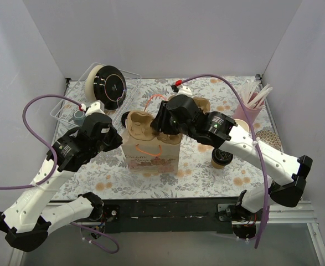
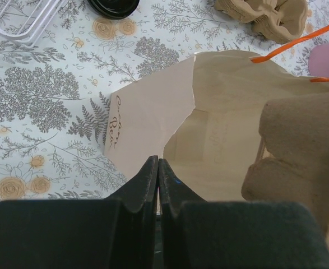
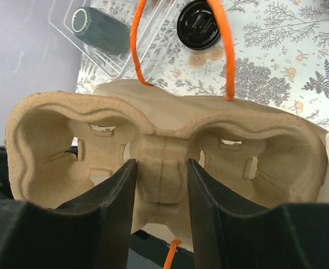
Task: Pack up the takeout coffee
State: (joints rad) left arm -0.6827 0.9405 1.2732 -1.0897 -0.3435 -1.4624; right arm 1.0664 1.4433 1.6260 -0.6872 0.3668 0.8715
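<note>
The takeout coffee (image 1: pixel 220 159), a kraft-brown cup with a black lid, sits on the table under my right forearm, partly hidden. It does not show in either wrist view. A paper bag (image 1: pixel 151 157) with orange handles stands open at the centre. My left gripper (image 1: pixel 118 142) is shut on the bag's left rim, as the left wrist view (image 2: pixel 158 168) shows. My right gripper (image 1: pixel 161 125) is shut on the middle ridge of a pulp cup carrier (image 3: pixel 161 168) and holds it over the bag's mouth (image 2: pixel 226 129). The carrier (image 2: pixel 299 151) reaches into the bag.
A stack of spare carriers (image 1: pixel 200 103) lies behind the bag. A pink cup of straws (image 1: pixel 249 111) stands at the back right. A clear tray (image 1: pixel 68 108) at the back left holds a grey-green mug (image 3: pixel 100 31). A black lid (image 3: pixel 199 25) lies near it.
</note>
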